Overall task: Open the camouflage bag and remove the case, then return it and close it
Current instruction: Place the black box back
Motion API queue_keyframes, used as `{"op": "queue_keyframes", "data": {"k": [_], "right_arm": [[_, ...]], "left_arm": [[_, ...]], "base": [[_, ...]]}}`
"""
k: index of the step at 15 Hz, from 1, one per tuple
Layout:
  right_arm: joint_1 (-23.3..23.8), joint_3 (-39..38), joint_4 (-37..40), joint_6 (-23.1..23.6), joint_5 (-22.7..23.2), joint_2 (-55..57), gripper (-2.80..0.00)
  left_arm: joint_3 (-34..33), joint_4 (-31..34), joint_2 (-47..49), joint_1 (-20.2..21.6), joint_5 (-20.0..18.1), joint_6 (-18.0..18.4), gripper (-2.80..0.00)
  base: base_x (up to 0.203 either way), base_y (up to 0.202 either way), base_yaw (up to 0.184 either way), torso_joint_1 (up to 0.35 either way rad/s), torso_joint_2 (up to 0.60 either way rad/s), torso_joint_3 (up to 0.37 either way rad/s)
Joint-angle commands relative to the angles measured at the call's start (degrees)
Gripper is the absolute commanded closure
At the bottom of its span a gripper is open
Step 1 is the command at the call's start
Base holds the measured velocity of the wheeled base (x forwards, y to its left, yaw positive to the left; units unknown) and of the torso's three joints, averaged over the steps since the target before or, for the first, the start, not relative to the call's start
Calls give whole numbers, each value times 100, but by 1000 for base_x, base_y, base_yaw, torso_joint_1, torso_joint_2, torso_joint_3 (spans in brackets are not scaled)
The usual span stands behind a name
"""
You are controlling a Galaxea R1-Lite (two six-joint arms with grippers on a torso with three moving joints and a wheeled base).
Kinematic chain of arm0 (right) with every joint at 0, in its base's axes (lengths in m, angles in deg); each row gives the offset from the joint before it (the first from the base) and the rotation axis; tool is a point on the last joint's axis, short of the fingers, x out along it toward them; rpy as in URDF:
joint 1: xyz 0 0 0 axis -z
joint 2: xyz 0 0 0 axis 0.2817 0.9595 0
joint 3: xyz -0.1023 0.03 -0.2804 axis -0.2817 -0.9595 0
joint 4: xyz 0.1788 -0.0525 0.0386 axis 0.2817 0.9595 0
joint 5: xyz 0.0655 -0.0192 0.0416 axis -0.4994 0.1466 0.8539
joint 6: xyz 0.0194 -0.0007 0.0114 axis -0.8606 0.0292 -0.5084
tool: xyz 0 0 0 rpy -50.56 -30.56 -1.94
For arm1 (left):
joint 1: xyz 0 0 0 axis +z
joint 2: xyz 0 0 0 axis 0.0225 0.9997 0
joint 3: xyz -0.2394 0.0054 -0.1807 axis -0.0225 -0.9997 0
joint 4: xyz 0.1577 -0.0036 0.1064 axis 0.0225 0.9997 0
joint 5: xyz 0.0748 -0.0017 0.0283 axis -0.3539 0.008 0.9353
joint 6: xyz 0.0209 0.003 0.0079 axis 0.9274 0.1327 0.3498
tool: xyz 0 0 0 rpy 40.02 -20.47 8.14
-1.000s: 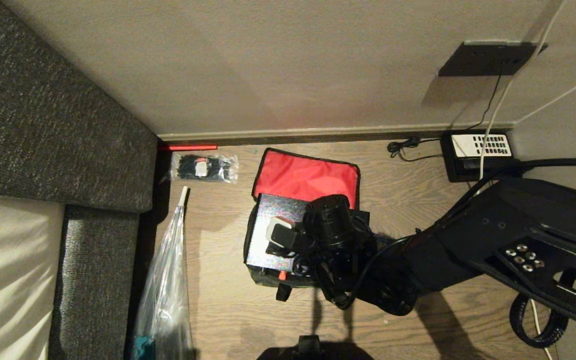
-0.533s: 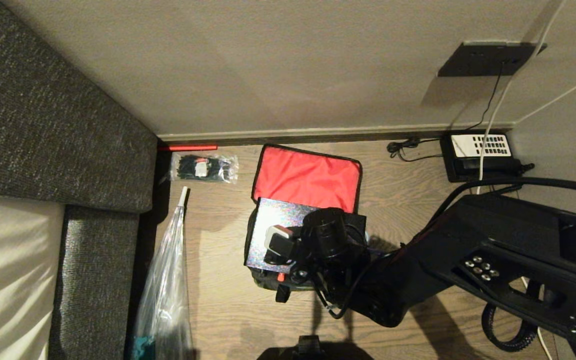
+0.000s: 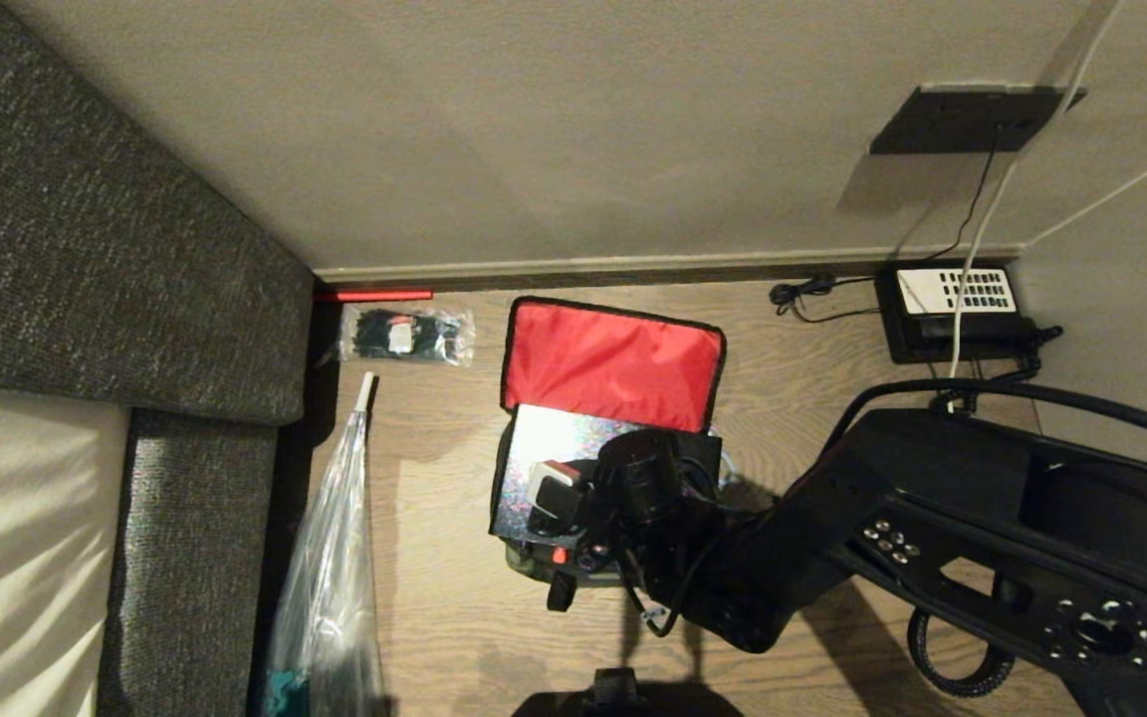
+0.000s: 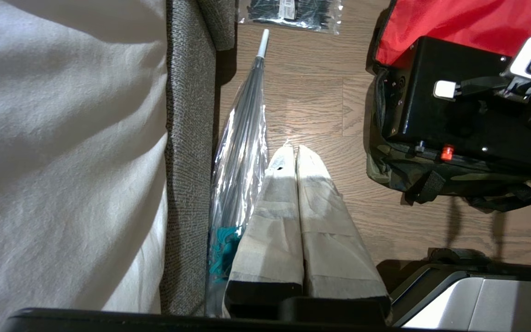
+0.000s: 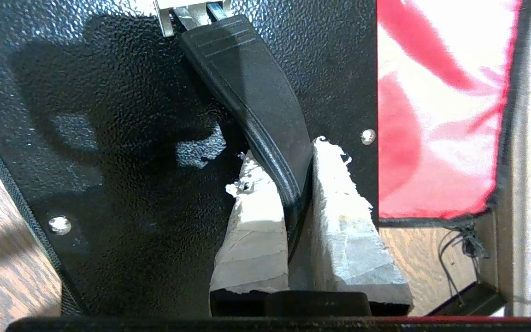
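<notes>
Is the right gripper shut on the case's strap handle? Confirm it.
Yes. In the right wrist view, the right gripper pinches the black strap handle of the case between its padded fingers.

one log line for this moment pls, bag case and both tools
camouflage bag: open, red flap back | case: in bag mouth | right tool: shut on case strap handle | left tool: shut, parked above floor

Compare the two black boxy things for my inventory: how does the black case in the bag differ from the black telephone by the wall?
The flat black hard case sits in the open camouflage bag; the black telephone lies bare on the floor. The case has a strap handle, the telephone a white keypad panel. The case looks larger. Both are black and rectangular.
</notes>
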Motion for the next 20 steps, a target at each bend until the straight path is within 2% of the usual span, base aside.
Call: {"op": "queue_keyframes", "data": {"k": [1,4,5,14,17,20], "right_arm": [[27,101,-49,-10,-27,314,0],[43,114,-298,-7,-12,381,0],[61,49,-268,0,30,331,-280],[-268,-538,-188,-264,69,-722,-280],[-470,-855,167,-792,77,-1478,-280],[-481,-1065,631,-1420,51,-2148,-280]], "left_arm": [[-18,-1,-11,2,1,-2,0],[-18,-1,-11,2,1,-2,0],[-18,-1,-11,2,1,-2,0],[-18,-1,-11,2,1,-2,0],[-18,-1,-11,2,1,-2,0],[-18,-1,-11,2,1,-2,0]], "base": [[0,0,0,0,0,0],[0,0,0,0,0,0],[0,0,0,0,0,0],[0,0,0,0,0,0],[0,0,0,0,0,0],[0,0,0,0,0,0]]}}
